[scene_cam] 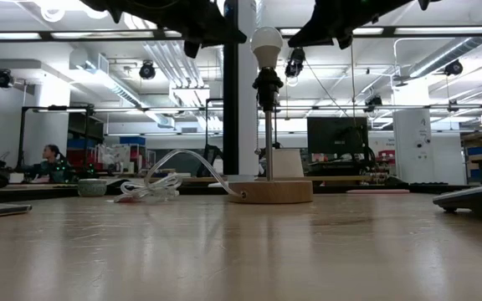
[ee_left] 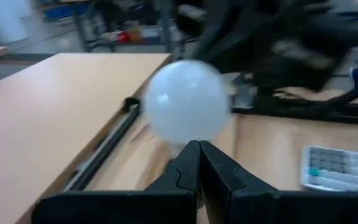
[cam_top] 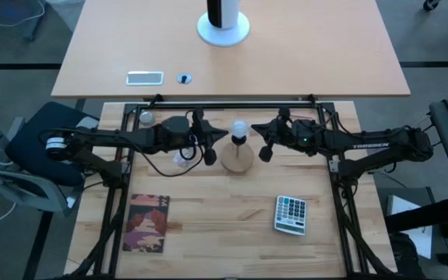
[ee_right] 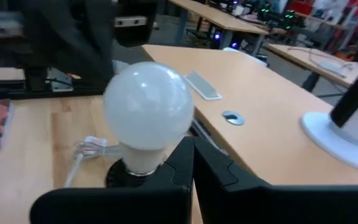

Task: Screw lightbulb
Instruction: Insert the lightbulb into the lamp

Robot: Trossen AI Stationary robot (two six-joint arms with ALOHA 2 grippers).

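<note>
The frosted white lightbulb stands upright with its base in the black socket of a small lamp. A thin stem carries the socket above a round wooden base on the table's middle. My left gripper is shut and points level at the bulb from the table's left; its tips sit beside the bulb's globe. My right gripper is shut and comes level from the right, with its tips beside the bulb's globe. My left gripper has its shut fingertips right at the left side of the bulb's globe, coming level from the table's left; whether they touch it I cannot tell. My right gripper has its shut fingertips close beside the bulb's globe, level from the right; touch cannot be told.
A calculator lies near right, a booklet near left. A coiled clear cord lies left of the lamp base and a grey ball at the far left. A second table beyond holds a white stand.
</note>
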